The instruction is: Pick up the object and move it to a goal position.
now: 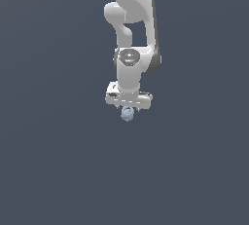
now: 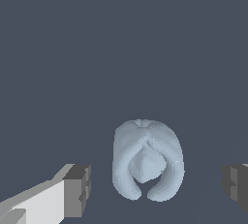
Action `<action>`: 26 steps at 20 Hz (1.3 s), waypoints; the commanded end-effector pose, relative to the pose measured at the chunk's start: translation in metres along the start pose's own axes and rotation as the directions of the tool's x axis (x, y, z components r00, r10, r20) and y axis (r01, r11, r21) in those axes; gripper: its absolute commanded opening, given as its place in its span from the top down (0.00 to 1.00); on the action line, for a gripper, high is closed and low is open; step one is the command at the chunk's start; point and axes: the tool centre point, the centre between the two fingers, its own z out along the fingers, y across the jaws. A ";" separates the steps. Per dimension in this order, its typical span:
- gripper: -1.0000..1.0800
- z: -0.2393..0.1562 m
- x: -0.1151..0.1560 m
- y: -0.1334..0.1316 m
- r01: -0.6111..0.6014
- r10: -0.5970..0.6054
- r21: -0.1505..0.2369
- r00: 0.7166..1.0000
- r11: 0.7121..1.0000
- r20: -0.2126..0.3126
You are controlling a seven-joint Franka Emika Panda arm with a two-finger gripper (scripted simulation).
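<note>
1. Exterior view: the white arm (image 1: 130, 48) points straight down; the pale-blue object (image 1: 127, 114) sits just under the gripper (image 1: 128, 107).
2. Wrist view: the gripper (image 2: 157, 186) is spread wide, the object (image 2: 147, 167) between its fingertips (image 2: 77, 189), touching neither.

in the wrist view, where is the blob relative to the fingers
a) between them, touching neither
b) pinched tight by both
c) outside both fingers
a: the blob sits in the gap with bare floor on each side, clear of the fingers of the open gripper.
</note>
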 end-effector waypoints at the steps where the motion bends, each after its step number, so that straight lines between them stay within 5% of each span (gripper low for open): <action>1: 0.04 0.006 -0.005 0.001 -0.016 0.016 -0.002 1.000 1.000 -0.002; 25: 0.04 0.061 -0.010 0.001 -0.027 0.027 -0.003 1.000 1.000 -0.003; 26: 1.00 0.061 -0.010 0.001 -0.027 0.027 -0.003 1.000 1.000 -0.003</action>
